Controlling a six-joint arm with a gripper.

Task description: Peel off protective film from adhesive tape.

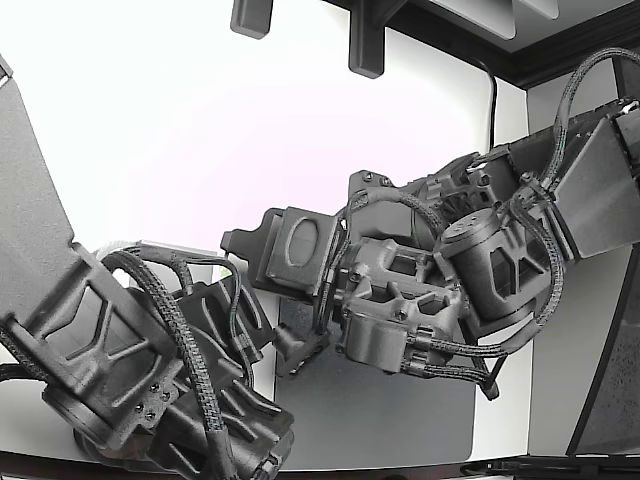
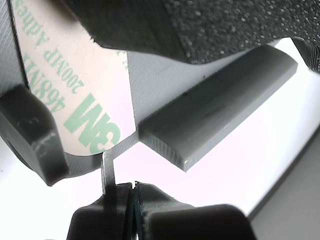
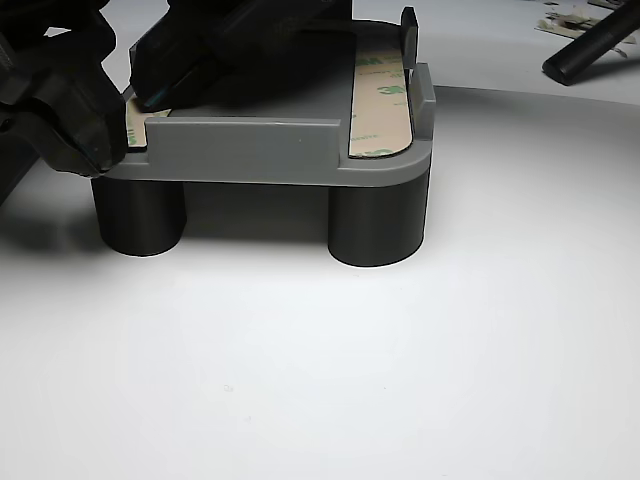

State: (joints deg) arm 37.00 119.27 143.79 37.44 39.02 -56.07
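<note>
The adhesive tape [image 2: 75, 100] carries a pale protective film printed with green 3M lettering and lies on a grey part [image 2: 215, 115]. My gripper [image 2: 134, 192] is shut, its dark fingertips meeting just off the tape's rounded end. A thin grey strip [image 2: 108, 170] rises from that end to beside one fingertip; I cannot tell whether it is pinched. In the other view, the gripper [image 3: 105, 140] sits at the left tape strip [image 3: 135, 125] of the grey part [image 3: 250, 150]. A second film-covered strip [image 3: 380, 100] lies on the part's right side.
A dark foam-faced pad [image 2: 225, 25] presses on the part from above. The part stands on two dark round legs [image 3: 375, 225] on a white table [image 3: 350, 380]. In the exterior view two arms [image 1: 450, 270] [image 1: 120, 360] meet and hide the part. A dark rod [image 3: 590, 45] lies at the back right.
</note>
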